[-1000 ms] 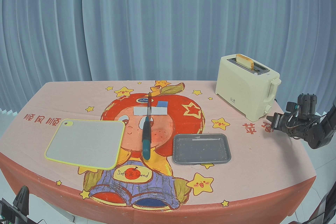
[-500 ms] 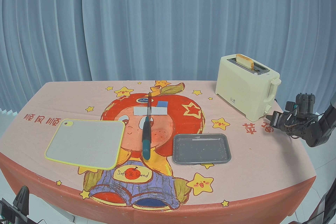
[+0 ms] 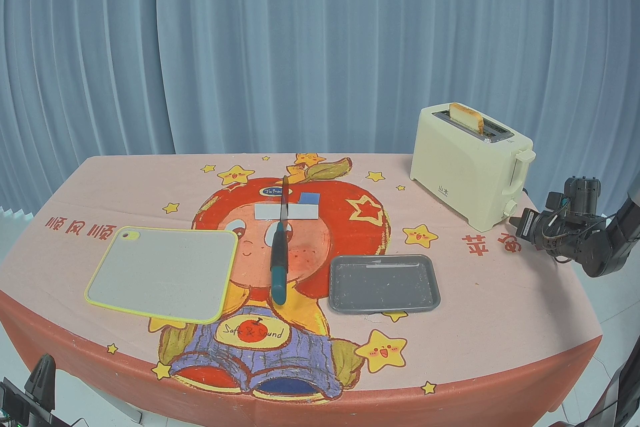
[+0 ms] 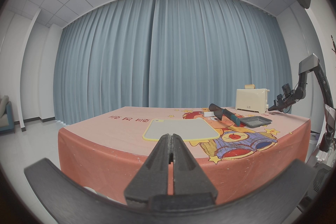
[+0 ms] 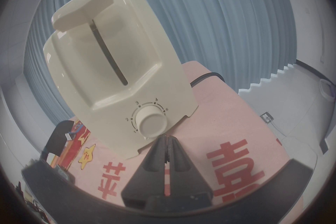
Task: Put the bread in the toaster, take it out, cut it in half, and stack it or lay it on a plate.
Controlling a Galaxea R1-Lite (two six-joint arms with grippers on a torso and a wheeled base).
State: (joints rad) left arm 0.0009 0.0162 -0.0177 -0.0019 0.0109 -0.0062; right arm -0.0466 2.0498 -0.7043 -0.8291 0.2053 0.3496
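Note:
A slice of bread (image 3: 466, 116) sticks up from a slot of the cream toaster (image 3: 470, 168) at the table's back right. My right gripper (image 3: 515, 222) is shut and empty, just in front of the toaster's lower end, near its dial (image 5: 151, 121) and below the raised lever (image 5: 82, 7). The knife (image 3: 279, 245) with a teal handle lies mid-table on a small rest. A yellow-rimmed cutting board (image 3: 163, 273) lies at the left, a grey plate (image 3: 384, 301) right of the knife. My left gripper (image 4: 171, 137) is shut and empty, low off the table's left front edge.
The toaster's black cord (image 5: 206, 76) runs off behind it along the cloth. The table's right edge lies just below my right arm (image 3: 600, 245). A curtain hangs behind the table.
My right gripper has drifted slightly down and sideways near the toaster's end. The bread, knife, board and plate have not moved.

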